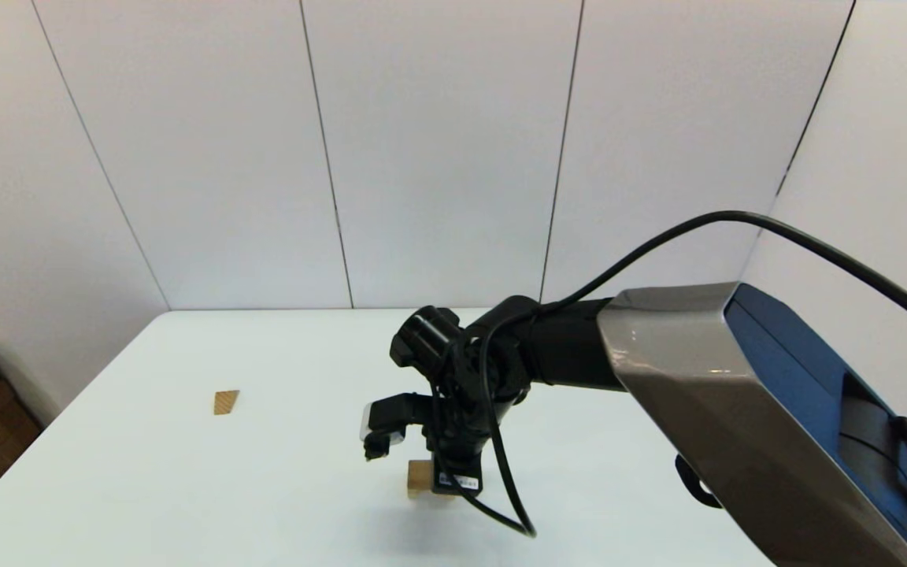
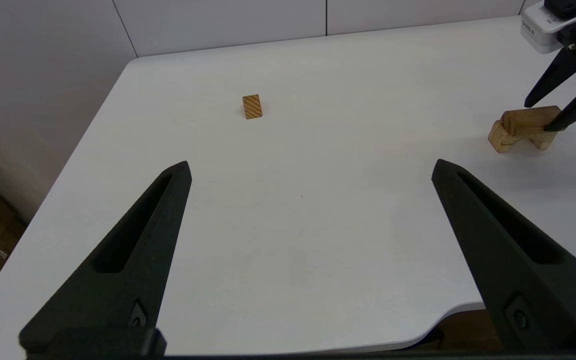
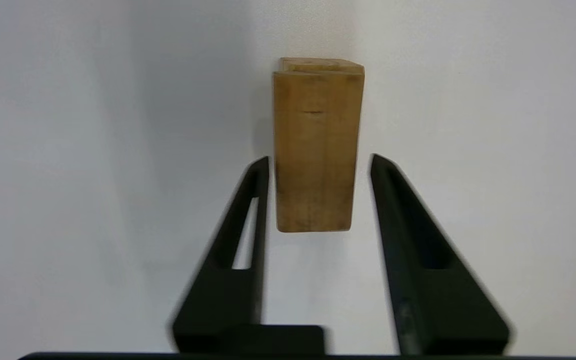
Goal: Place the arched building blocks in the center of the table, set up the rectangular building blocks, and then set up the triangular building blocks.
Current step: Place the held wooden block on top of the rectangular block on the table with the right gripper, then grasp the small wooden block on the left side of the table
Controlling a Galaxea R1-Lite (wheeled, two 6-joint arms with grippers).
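In the head view the right arm's wrist and cable cover nearly all of the stacked blocks at lower centre of the frame, so only a pale corner of the arched building blocks [image 1: 420,476] shows and the right gripper [image 3: 319,162] can be seen only in part there. The right wrist view shows the rectangular building blocks [image 3: 316,150] lying flat on that arch, between the spread fingers with a gap on each side, gripped by neither. The triangular building blocks [image 1: 226,402] lie alone at left centre on the table [image 1: 280,504], and the left gripper [image 2: 310,170] hangs wide open over bare tabletop, well apart from every block.
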